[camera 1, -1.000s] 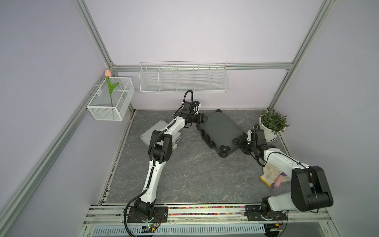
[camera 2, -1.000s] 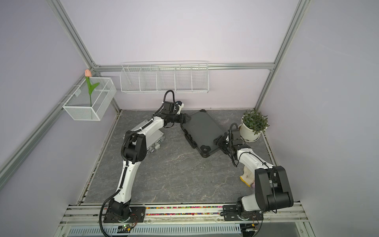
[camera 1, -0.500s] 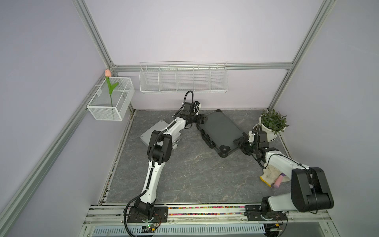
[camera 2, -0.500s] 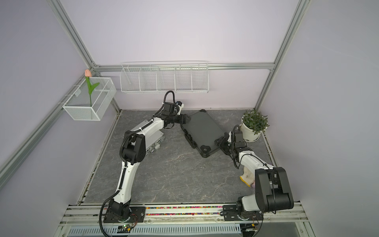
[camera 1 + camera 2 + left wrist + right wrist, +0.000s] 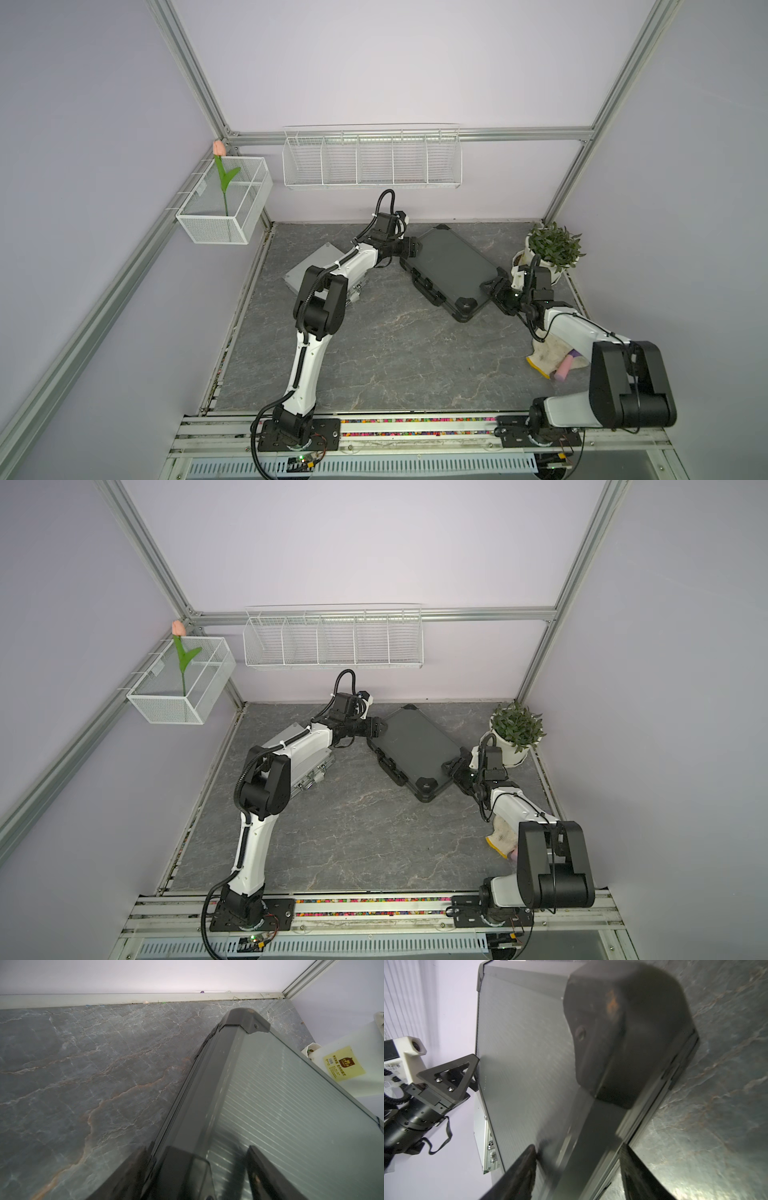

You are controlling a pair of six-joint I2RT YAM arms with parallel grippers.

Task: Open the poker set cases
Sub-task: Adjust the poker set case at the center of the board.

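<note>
Both grippers at opposite ends of the shut dark case.
The dark case [image 5: 453,270] lies at 1 o'clock on the table [image 5: 374,357]; the silver case [image 5: 309,771], also shut, sits at 10 o'clock under the left arm. The left gripper [image 5: 415,248] straddles the dark case's 10 o'clock end and the right gripper [image 5: 493,289] its 4 o'clock end. Both sets of jaws are spread across its edge; I cannot tell whether they clamp it.

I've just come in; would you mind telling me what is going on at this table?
Both arms are at the dark case, which lies flat and shut on the table. The left gripper has its jaws astride a corner on one side. The right gripper has its jaws astride the edge nearest the plant. Whether either is clamped is unclear. The silver case lies shut under the left arm, with neither gripper at it.
</note>
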